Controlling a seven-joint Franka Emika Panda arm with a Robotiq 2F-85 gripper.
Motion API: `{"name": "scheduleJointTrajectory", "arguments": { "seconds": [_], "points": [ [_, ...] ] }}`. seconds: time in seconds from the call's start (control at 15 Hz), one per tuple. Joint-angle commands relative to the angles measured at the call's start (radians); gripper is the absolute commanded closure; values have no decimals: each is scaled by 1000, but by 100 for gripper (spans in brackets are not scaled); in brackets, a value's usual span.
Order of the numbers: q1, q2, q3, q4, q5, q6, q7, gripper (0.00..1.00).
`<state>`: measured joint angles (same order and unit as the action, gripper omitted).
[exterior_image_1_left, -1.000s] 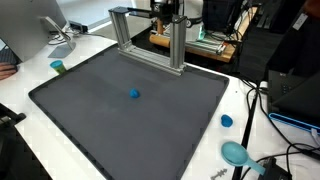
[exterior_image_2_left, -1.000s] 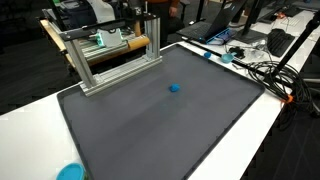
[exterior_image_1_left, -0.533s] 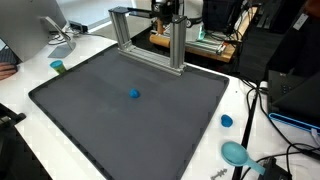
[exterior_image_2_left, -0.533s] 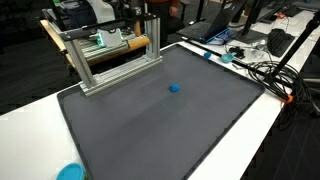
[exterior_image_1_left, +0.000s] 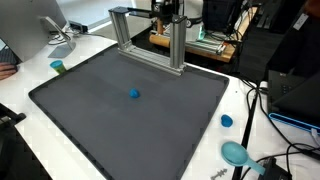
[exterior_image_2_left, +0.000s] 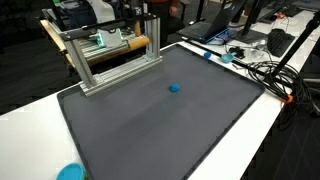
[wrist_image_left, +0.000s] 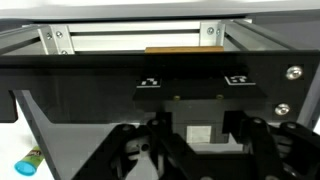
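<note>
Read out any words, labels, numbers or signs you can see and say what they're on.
No text can be read.
Two white marks on the dark bar, wrist view: too small and blurred to read.
Frame, mat, ball: no text visible.

white table (exterior_image_1_left: 22, 95) carries a dark grey mat (exterior_image_1_left: 120, 125) that covers most of the top. aluminium frame (exterior_image_1_left: 178, 45) stands at the mat's far edge, small blue ball (exterior_image_1_left: 134, 95) sits alone mid-mat. on bare table beside the mat: teal scoop (exterior_image_1_left: 58, 66), blue lump (exterior_image_1_left: 227, 121), small tub with a blue lid, cables (exterior_image_2_left: 262, 70)
</note>
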<state>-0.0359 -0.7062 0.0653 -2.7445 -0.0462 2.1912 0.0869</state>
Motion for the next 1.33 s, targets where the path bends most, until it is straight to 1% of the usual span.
{"name": "scheduleJointTrajectory", "arguments": {
  "seconds": [0.0, 0.27, 0.33, 0.4, 0.47, 0.53, 0.67, 0.73, 0.87, 1.07, 1.27],
  "points": [
    [20, -12, -17, 2, 14, -16, -8, 65],
    [36, -10, -34, 2, 26, -27, -40, 66],
    [41, -13, -38, 2, 27, -34, -53, 26],
    [46, -16, -42, 2, 29, -41, -65, 19],
    [51, -17, -44, 2, 31, -50, -74, 17],
    [55, -18, -45, 2, 31, -58, -80, 21],
    [63, -20, -49, 2, 32, -74, -94, 37],
    [59, -22, -50, 4, 27, -81, -94, 53],
    [49, -23, -52, 11, 19, -83, -94, 65],
    [49, -20, -52, 15, 20, -80, -92, 72],
    [53, -19, -50, 9, 24, -54, -89, 72]
  ]
}}
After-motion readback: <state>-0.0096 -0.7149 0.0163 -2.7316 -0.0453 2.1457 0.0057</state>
